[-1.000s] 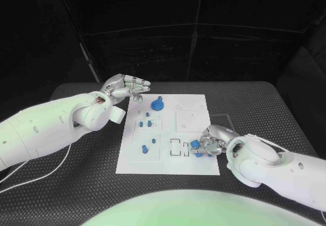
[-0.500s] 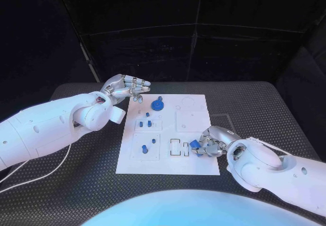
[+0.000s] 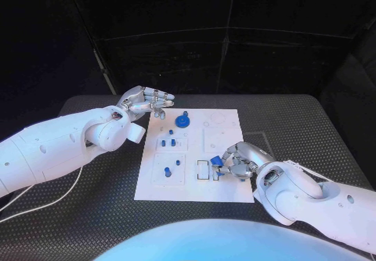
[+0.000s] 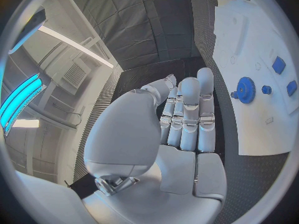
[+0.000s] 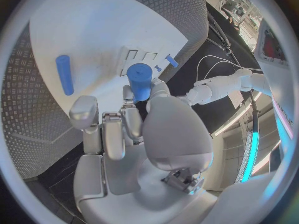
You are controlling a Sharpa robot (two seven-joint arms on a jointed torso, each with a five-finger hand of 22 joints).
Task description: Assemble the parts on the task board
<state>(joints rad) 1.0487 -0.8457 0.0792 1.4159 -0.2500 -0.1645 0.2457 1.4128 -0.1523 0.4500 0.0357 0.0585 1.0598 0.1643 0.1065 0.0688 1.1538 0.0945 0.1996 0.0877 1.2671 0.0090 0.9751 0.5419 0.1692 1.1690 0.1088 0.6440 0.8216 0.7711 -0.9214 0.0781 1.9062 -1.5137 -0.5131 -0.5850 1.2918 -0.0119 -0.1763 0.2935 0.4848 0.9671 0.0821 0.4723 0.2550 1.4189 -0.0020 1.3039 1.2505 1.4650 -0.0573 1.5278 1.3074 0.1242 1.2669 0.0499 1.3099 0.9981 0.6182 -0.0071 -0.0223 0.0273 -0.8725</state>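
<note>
Near the board's (image 3: 227,193) near-right edge, the right hand (image 3: 237,162) pinches a blue peg (image 5: 140,81), while the left hand (image 3: 145,100), fingers extended and holding nothing, hovers off its far-left corner.

dim room, black backdrop swallows everything, task board (image 3: 196,155) glows pretty bright, ceiling strip glaring around 9 o'clock, fisheye edges warped

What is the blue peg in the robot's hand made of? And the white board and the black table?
The blue peg held by the right hand looks like matte plastic: even colour, no glint. The task board seems smooth white plastic or painted sheet, flat with cut-out slots; I can't tell which. The table looks covered in black textured rubber or foam, showing a raised repeating pattern.
</note>
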